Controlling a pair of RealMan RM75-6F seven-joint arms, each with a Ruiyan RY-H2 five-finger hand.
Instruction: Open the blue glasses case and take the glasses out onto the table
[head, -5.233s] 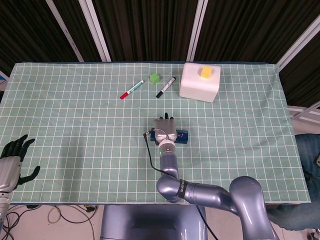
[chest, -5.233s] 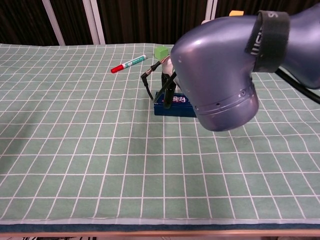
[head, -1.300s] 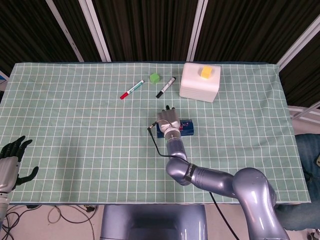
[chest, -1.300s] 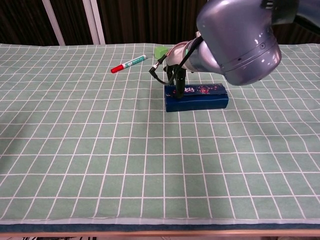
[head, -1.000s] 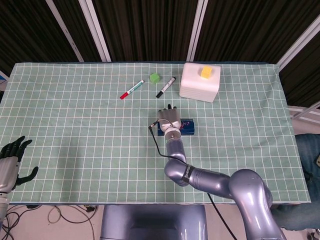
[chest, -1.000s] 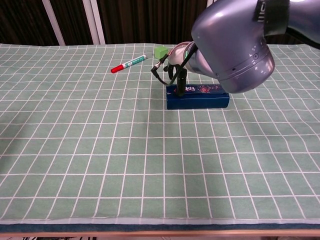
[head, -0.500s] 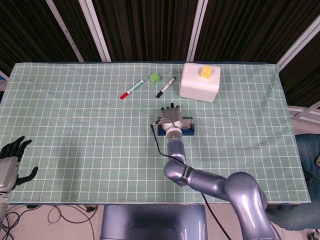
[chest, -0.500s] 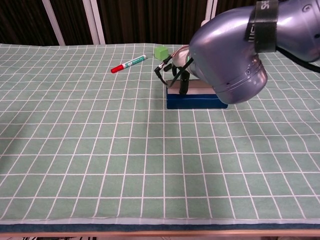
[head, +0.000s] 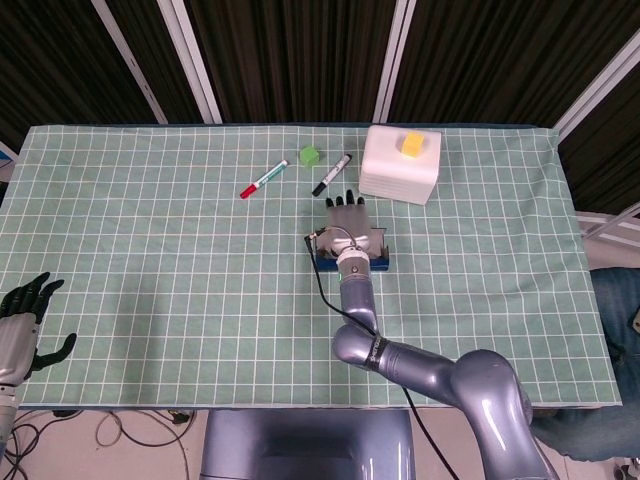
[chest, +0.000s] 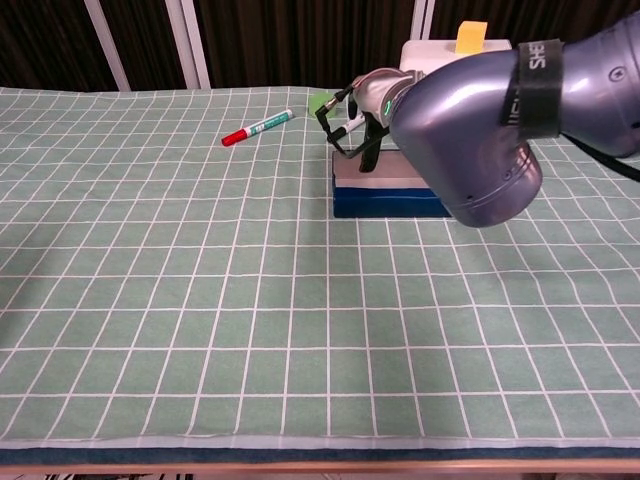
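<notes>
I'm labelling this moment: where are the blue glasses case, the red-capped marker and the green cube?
blue glasses case (chest: 385, 203): chest view, dark blue front wall.
red-capped marker (chest: 258, 128): chest view, middle of barrel.
green cube (head: 309, 156): head view, top face.

- The blue glasses case (chest: 385, 204) is lying on the green checked cloth near the table's middle, long side running left to right.
- Its lid (chest: 378, 181) is standing tilted up, showing a grey inner face.
- The inside is staying hidden; no glasses are showing.
</notes>
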